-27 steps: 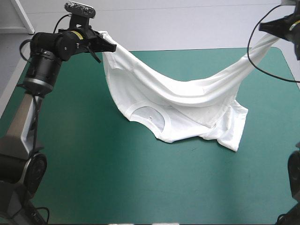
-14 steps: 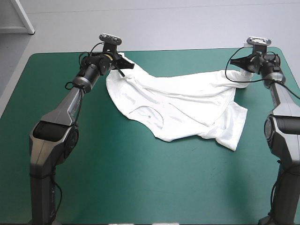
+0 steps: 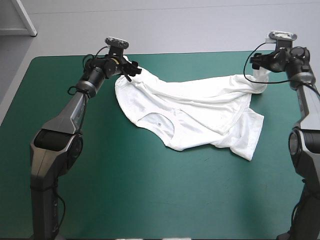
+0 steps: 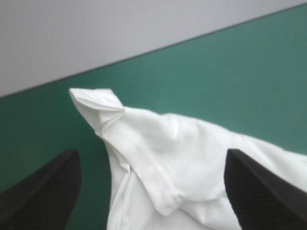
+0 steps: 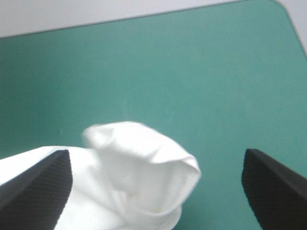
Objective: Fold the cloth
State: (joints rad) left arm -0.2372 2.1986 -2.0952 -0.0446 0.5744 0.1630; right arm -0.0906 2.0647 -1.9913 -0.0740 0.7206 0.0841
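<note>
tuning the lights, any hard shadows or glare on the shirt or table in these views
High view: even light, the T-shirt throws only a thin soft shadow on the teal-green cover, with no marked glare. Left wrist view: gentle grey shading in the folds, no hard shadow edges. Right wrist view: the bunched tip is bright on top and shaded underneath.
</note>
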